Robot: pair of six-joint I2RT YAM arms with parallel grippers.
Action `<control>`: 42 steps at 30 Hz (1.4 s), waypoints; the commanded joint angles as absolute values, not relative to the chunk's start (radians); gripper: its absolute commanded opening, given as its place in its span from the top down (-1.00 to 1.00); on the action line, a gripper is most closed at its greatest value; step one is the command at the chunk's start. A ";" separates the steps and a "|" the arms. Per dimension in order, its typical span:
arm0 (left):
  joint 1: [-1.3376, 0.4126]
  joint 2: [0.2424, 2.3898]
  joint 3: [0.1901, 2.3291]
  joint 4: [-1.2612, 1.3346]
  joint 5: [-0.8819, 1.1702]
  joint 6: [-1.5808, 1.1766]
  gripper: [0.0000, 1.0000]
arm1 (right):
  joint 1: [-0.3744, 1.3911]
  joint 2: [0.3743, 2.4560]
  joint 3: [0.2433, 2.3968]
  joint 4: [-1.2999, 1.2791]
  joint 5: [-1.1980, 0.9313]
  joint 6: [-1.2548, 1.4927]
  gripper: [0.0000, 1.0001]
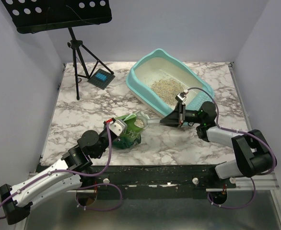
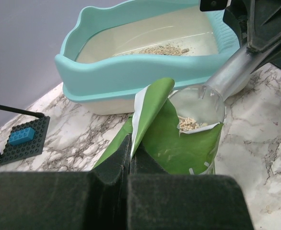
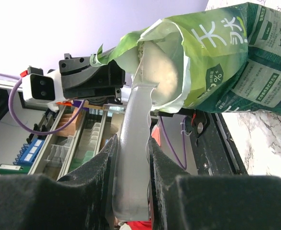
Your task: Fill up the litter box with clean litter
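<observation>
The turquoise litter box (image 1: 136,86) stands at the back right with a pile of beige clean litter (image 1: 167,88) inside; it also shows in the left wrist view (image 2: 131,72) with its litter (image 2: 159,49). A green printed bag (image 1: 129,132) stands at centre. My left gripper (image 1: 118,125) is shut on the bag's top edge (image 2: 147,105). My right gripper (image 1: 173,119) is shut on the handle of a clear scoop (image 3: 133,124). The scoop's bowl (image 2: 198,108) sits in the bag's mouth with some litter (image 2: 193,123) in it.
A black tripod stand (image 1: 78,52) with a perforated plate (image 1: 59,14) is at the back left. A dark baseplate with a blue brick (image 1: 101,77) lies beside it. Walls close in on both sides. Loose granules lie along the front rail.
</observation>
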State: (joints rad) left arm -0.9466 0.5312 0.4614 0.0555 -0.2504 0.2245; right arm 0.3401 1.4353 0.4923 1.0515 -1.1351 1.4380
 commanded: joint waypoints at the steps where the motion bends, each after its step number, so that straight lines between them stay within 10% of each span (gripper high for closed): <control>1: -0.948 0.534 0.448 0.089 -0.216 0.227 1.00 | 0.304 1.379 0.476 1.078 -1.186 1.416 0.99; 42: -0.950 0.485 0.436 0.124 -0.184 0.218 1.00 | 0.126 0.845 0.357 0.474 -1.121 1.295 0.99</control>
